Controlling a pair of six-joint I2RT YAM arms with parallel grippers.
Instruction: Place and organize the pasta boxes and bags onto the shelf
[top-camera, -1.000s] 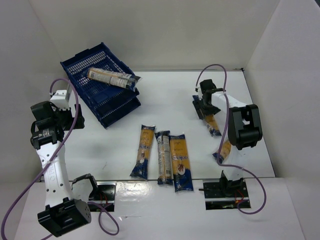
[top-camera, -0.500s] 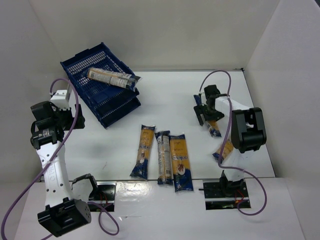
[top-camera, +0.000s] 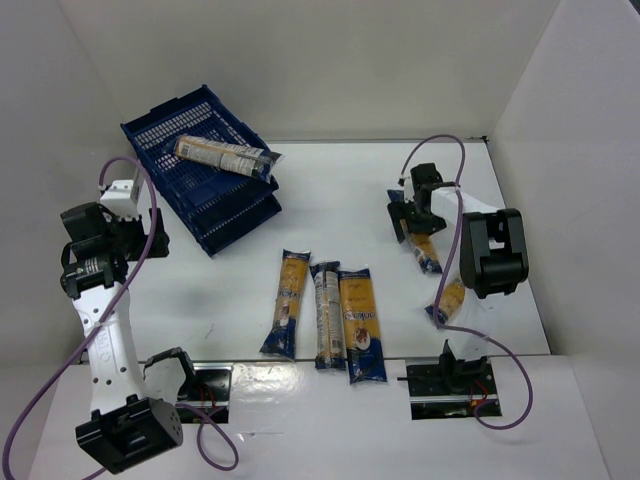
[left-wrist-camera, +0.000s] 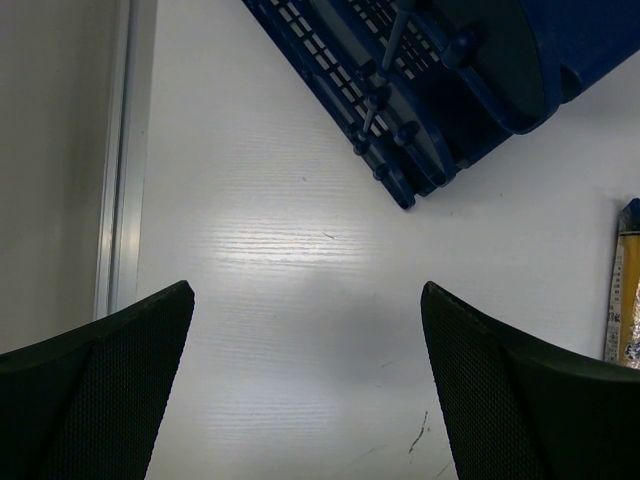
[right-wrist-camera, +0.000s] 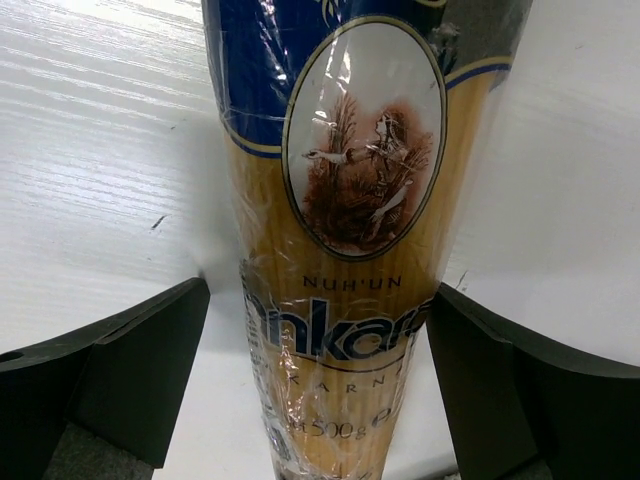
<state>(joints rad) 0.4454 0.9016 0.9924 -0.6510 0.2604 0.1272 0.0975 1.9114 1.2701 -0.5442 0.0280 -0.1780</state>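
Note:
The shelf is a stack of dark blue lattice crates (top-camera: 190, 190) at the far left, with one pasta packet (top-camera: 222, 155) lying on top. Three packets (top-camera: 287, 303), (top-camera: 326, 313), (top-camera: 361, 322) lie side by side at the table's middle front. My right gripper (top-camera: 408, 225) is open and straddles the yellow middle of another packet (top-camera: 430, 256). In the right wrist view this packet (right-wrist-camera: 340, 170) lies on the table between the fingers (right-wrist-camera: 130, 350) with a gap on each side. My left gripper (top-camera: 148, 238) is open and empty, left of the crates.
Another packet (top-camera: 448, 300) lies partly under the right arm near the front right. White walls close in the table on three sides. The left wrist view shows the crate corner (left-wrist-camera: 420, 110), a packet end (left-wrist-camera: 625, 290) at the right edge and the wall's foot (left-wrist-camera: 120, 160) at the left.
My right gripper has shifted slightly over the packet's middle, towards the front and then a little back. The left arm and all other packets have not moved.

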